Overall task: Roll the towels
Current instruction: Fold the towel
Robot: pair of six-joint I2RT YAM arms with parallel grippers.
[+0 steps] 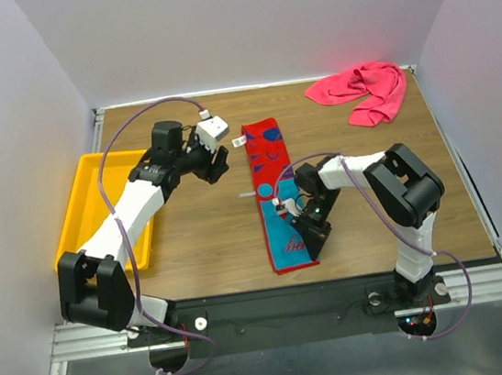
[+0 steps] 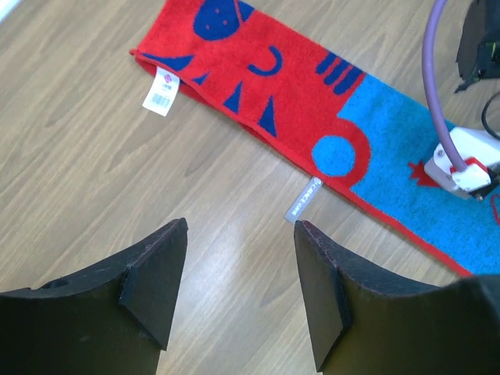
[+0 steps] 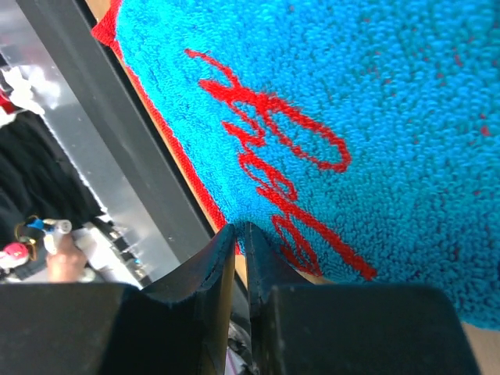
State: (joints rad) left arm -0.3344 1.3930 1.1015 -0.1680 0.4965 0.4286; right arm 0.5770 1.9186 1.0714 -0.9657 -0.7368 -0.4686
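The patterned towel, red and navy at its far end and teal at its near end, lies flat and lengthwise in the middle of the table. My right gripper is at its near right edge, shut on the towel's teal hem; the wrist view shows the fingers pinching the slightly raised edge. My left gripper is open and empty, hovering over bare wood just left of the towel's red end; its jaws stand wide apart. The plain pink-red towel lies crumpled at the far right corner.
A yellow tray sits at the left edge under my left arm. The table's front edge and black rail run close by my right gripper. My right arm's purple cable crosses over the towel.
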